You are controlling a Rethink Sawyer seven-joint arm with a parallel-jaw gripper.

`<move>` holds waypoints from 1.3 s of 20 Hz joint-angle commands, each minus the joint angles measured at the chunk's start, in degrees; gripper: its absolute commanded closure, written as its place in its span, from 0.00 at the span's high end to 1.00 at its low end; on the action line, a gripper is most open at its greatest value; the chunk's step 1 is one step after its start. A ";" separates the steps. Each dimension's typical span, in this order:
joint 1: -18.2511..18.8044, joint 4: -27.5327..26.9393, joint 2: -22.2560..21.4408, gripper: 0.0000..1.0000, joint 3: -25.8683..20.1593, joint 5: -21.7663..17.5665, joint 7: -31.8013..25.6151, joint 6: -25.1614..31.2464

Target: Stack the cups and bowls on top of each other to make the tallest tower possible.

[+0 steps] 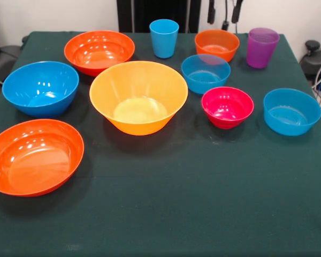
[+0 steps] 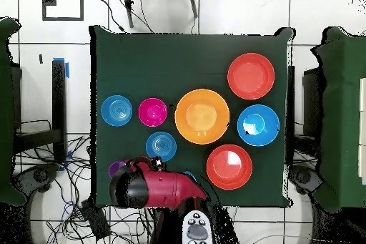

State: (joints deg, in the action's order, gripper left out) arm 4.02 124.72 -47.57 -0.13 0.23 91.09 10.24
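On the green table [image 1: 203, 203], nothing is stacked yet: every cup and bowl stands alone, so the whole tower is left to build.

In the front view, the light blue cup [image 1: 164, 37] and the purple cup [image 1: 261, 47] stand along the upper edge, with a small orange bowl [image 1: 216, 44] between them. Below sit two small blue bowls [image 1: 205, 73] [image 1: 292, 111] and the pink bowl [image 1: 227, 106]; the large yellow-orange bowl [image 1: 138, 96] fills the centre, with the large blue bowl [image 1: 40, 88] and two red-orange bowls [image 1: 99, 51] [image 1: 35, 156] at left. The gripper's two black fingertips show at the top edge, apart. In the overhead view, the red arm [image 2: 161, 189] lies over the table's lower edge, covering the cups there; its gripper is open.
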 commanded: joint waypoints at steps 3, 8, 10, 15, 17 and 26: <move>-0.68 -1.98 11.04 1.00 -1.88 -0.89 10.86 -8.92; -1.02 -1.16 11.39 1.00 -2.35 -0.40 11.32 -10.01; -1.58 -0.51 11.05 1.00 -2.50 0.06 11.92 -10.00; -6.42 -0.81 12.75 1.00 -2.09 3.06 16.01 -11.63; -9.09 -1.56 13.60 1.00 -1.94 4.36 17.86 -12.39; -16.88 -7.44 15.84 1.00 -3.42 7.00 22.15 -10.12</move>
State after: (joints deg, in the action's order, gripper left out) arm -9.08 124.32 -35.00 0.06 2.74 102.61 1.27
